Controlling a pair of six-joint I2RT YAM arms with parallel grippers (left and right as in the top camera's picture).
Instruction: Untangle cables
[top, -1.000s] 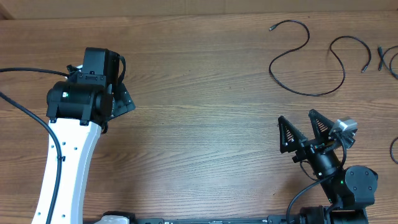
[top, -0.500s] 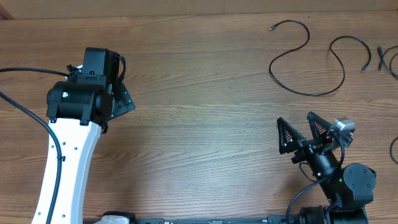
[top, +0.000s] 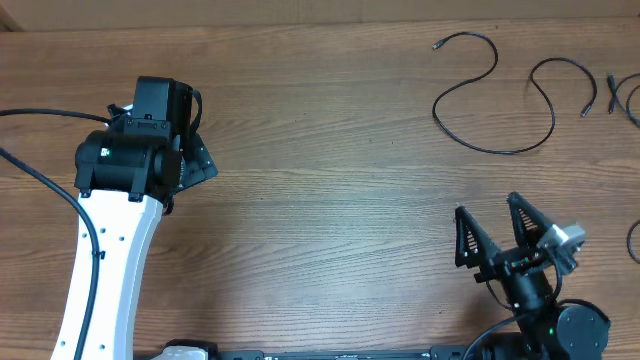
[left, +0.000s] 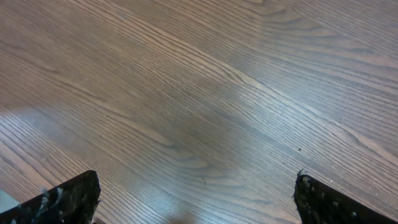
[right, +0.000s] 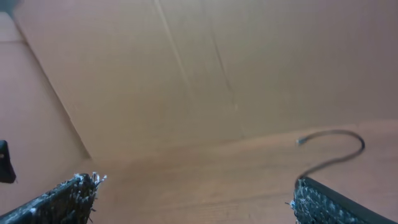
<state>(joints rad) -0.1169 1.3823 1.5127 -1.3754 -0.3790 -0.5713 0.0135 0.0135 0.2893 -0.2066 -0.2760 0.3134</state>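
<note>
Two wide, empty claws: right claw (top: 487, 204) near the cables (top: 510, 152), left claw (left: 196, 176) well apart from them, seemingly poised to grab off the bench (top: 320, 230).

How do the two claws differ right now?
The left gripper aims down at the table, far from the cables; the right gripper aims nearly level toward them. From above, the left's fingers are mostly hidden, the right's fully visible. Both are open, empty.
</note>
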